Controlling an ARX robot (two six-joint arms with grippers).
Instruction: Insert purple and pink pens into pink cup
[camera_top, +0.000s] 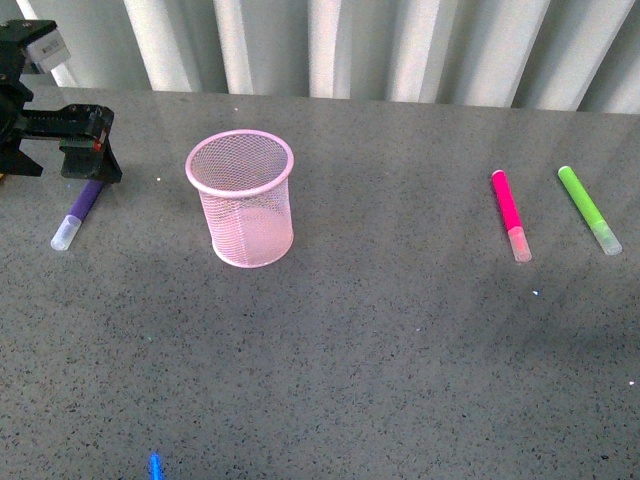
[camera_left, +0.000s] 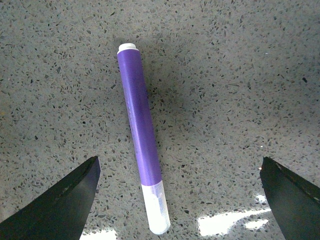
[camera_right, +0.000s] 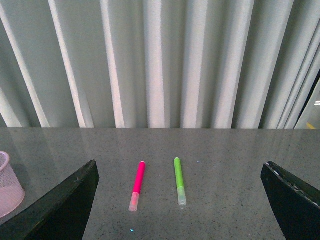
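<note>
The purple pen (camera_left: 140, 130) was smooth plastic with a soft sheen, and its cap (camera_left: 157, 210) was frosted clear. My left fingers (camera_left: 55, 205) were matt black. The table (camera_left: 240, 75) was speckled grey stone, polished enough to throw glare. The pink cup (camera_top: 243, 215) was fine wire mesh, painted matt. The pink pen (camera_top: 507, 203) and green pen (camera_top: 583, 200) looked like the same plastic.

Soft daylight comes through the pleated white curtain (camera_top: 350, 45) at twelve o'clock in the front view, leaving a pale sheen on the grey speckled stone bench (camera_top: 400, 330); shadows are faint. The left wrist view is sharp, with white glare patches (camera_left: 225, 222) on the bench; the black jaws look soft-edged.
</note>
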